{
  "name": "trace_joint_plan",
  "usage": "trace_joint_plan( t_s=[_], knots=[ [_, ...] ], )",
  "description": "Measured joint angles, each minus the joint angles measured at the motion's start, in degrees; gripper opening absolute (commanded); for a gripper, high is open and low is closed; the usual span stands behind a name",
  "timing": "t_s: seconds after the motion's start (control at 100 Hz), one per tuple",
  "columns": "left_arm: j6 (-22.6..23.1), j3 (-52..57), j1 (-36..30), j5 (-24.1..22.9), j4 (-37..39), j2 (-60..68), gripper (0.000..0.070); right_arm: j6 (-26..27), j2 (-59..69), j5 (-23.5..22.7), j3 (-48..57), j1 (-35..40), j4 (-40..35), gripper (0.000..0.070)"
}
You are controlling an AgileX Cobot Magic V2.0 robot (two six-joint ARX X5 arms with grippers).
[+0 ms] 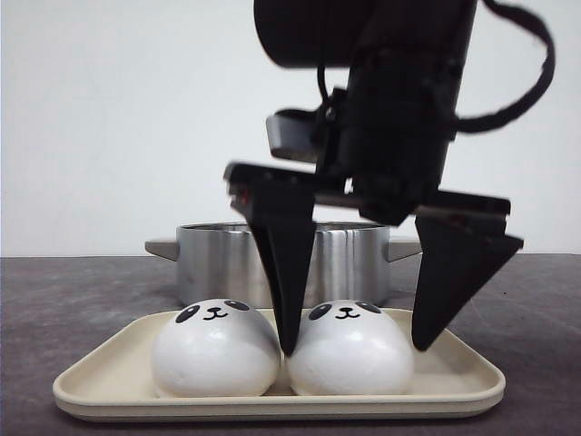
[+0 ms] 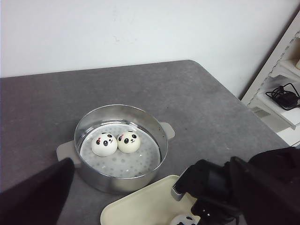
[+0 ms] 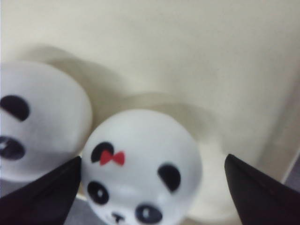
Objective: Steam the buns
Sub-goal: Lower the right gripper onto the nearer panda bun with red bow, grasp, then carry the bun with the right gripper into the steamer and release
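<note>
1. The right gripper (image 1: 359, 345) has its jaws apart and straddles the right-hand bun (image 1: 349, 350) on the tray (image 1: 458, 386): one finger sits in the gap between the two buns, the other just outside the bun's far side. Whether either finger touches the bun, I cannot tell.
2. That bun is a smooth white dome with a panda face and a small red bow; it has no long axis.
3. The other tray bun (image 1: 215, 350) sits just beside it.
4. Behind the tray, the steamer pot (image 2: 119, 147) holds two more buns (image 2: 116, 143).
5. The left gripper's jaws are wide open.
</note>
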Motion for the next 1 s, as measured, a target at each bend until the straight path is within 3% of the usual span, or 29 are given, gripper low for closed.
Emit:
trace_joint_plan(
  t_s=[0.16, 0.19, 0.24, 0.25, 0.57, 0.82, 1.0],
  knots=[
    [0.1, 0.0, 0.0, 0.0, 0.0, 0.0, 0.0636, 0.1, 0.8, -0.9, 0.0, -0.7, 0.4, 0.0367],
    [0.1, 0.0, 0.0, 0.0, 0.0, 0.0, 0.0636, 0.3, 0.8, -1.1, 0.0, -0.9, 0.4, 0.0272],
    [0.1, 0.0, 0.0, 0.0, 0.0, 0.0, 0.0636, 0.5, 0.8, -1.7, 0.0, -1.0, 0.4, 0.0022],
    [0.1, 0.0, 0.0, 0.0, 0.0, 0.0, 0.0636, 0.5, 0.8, -1.9, 0.0, -1.0, 0.4, 0.0000],
    [0.1, 0.0, 0.0, 0.0, 0.4, 0.0, 0.0635, -0.5, -2.5, -0.7, 3.8, -0.6, -1.0, 0.0012],
    [0.1, 0.0, 0.0, 0.0, 2.2, 0.0, 0.0636, -6.4, -8.3, 6.2, 24.8, -1.2, 1.0, 0.0007],
    [0.1, 0.0, 0.0, 0.0, 3.9, 0.0, 0.0636, -11.4, -5.0, 6.7, 33.7, -6.5, 2.9, 0.0007]
  ],
)
